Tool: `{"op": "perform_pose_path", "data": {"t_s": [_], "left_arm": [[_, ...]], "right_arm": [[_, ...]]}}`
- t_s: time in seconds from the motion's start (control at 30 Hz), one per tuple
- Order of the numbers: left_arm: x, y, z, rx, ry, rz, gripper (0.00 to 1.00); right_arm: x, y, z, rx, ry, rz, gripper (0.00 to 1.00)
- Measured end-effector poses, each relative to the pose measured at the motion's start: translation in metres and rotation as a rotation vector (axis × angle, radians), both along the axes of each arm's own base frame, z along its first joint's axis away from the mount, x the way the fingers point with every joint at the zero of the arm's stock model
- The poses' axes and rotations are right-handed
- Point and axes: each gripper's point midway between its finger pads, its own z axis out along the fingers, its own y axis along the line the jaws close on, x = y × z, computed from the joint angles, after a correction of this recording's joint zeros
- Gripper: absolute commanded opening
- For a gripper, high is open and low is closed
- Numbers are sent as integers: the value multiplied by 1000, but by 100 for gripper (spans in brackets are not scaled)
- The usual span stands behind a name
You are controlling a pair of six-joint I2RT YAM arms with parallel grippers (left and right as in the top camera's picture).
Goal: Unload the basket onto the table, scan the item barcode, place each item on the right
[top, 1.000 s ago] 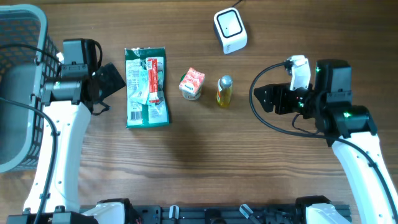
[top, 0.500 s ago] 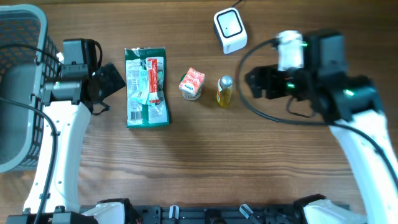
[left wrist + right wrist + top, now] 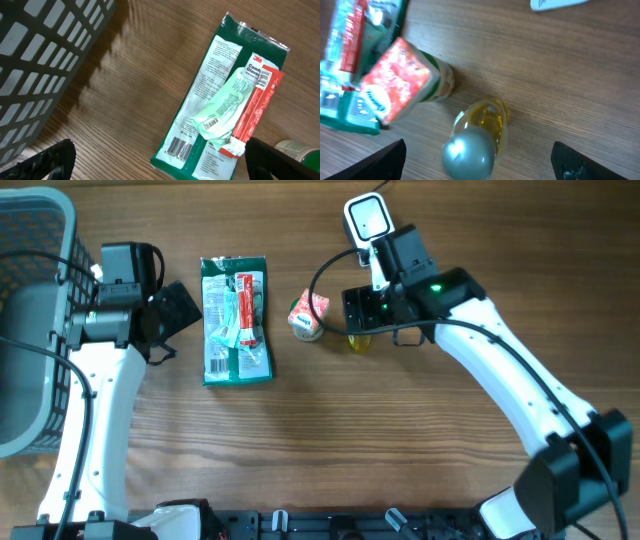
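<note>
The small yellow bottle (image 3: 480, 130) with the silver cap is seen on the worktop (image 3: 400, 440), just beside a little red-topped carton (image 3: 309, 314) and near the white scanner (image 3: 369, 228). The right hand (image 3: 477, 160) is held over the bottle, with its fingers spread wide apart and nothing gripped between them. The left hand (image 3: 182, 308) is also spread wide apart and empty, close to the green packet (image 3: 236, 320), which is laid flat between the grey basket (image 3: 30, 320) and the carton.
</note>
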Motion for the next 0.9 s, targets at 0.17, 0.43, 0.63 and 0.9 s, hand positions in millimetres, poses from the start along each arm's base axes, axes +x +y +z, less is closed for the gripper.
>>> {"op": "perform_pose_path", "data": {"t_s": [0.17, 0.43, 0.63, 0.9], "left_arm": [[0, 0, 0, 0, 0, 0, 100], [0, 0, 0, 0, 0, 0, 100], [0, 0, 0, 0, 0, 0, 100], [0, 0, 0, 0, 0, 0, 100]], "right_arm": [[5, 0, -26, -34, 42, -6, 92], [7, 1, -50, -58, 88, -14, 61], [7, 0, -50, -59, 88, -14, 69], [7, -1, -50, -63, 87, -15, 38]]}}
